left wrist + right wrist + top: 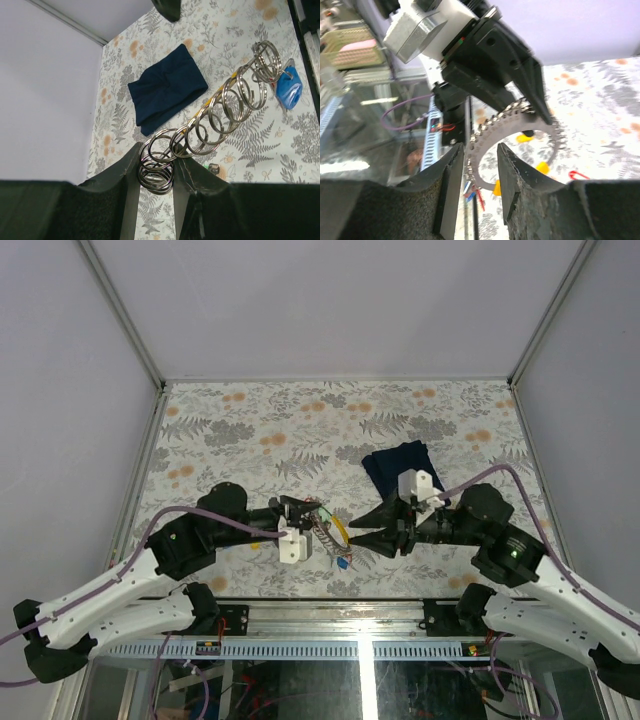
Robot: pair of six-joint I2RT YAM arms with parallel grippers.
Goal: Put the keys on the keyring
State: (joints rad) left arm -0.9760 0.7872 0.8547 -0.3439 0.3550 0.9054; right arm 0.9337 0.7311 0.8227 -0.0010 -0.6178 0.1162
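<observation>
The keyring (220, 107) is a long chain of silvery rings, and my left gripper (157, 155) is shut on its near end. A key with a blue tag (290, 90) hangs at the ring's far end. In the right wrist view the keyring's toothed rim (512, 127) curves beyond my right gripper's (480, 146) jaws, which stand part open short of it. Yellow tags (542, 167) hang off the rim. From above, my left gripper (312, 525) and right gripper (352, 530) meet tip to tip at the keyring (326, 537).
A dark navy folded cloth (400, 465) lies on the flowered table just behind my right gripper; it is also in the left wrist view (167, 87). A red clip (577, 175) lies on the table. The table's metal front rail (330, 615) runs in front of both grippers.
</observation>
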